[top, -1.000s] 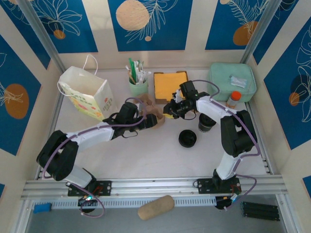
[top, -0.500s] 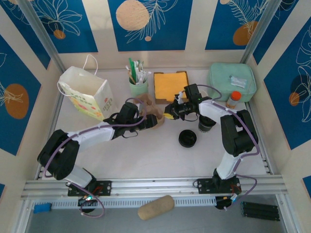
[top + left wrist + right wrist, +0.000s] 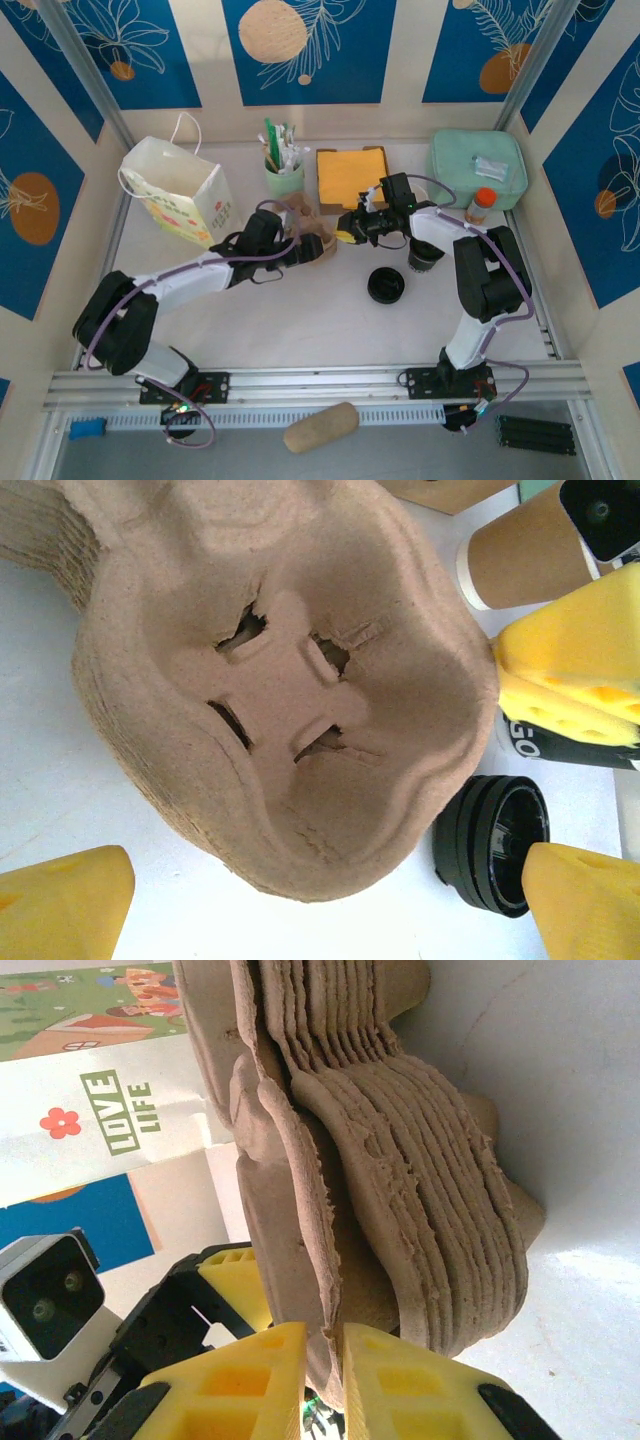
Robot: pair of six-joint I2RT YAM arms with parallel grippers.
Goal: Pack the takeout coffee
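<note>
Landmark for these notes: the carrier stack (image 3: 312, 238), nested pulp trays at mid-table.

Right gripper (image 3: 322, 1360): clenched on the top carrier (image 3: 270, 1180). We see that tray's thin pulp rim pinched between the two yellow fingers (image 3: 232, 1380). Its edge stands off from the pile beneath. From above, this gripper meets the stack on its right side.

Left gripper (image 3: 320, 885): released and spread wide, with a finger off either side of the stack. A carrier well lies between them, and we see no contact.

Coffee: we cannot place it for certain. Our one candidate is a tan cup (image 3: 515, 560) with a white band at one end. It sits just past the stack's far right edge, behind the right gripper's finger. It lies outside both grippers and is held by neither. We cannot tell whether it has a lid, or whether it is a single cup or several nested.

Black lids (image 3: 490, 842) lie just right of the stack on the near side, close by one left finger. A bag (image 3: 180, 190) stands left of the stack.
</note>
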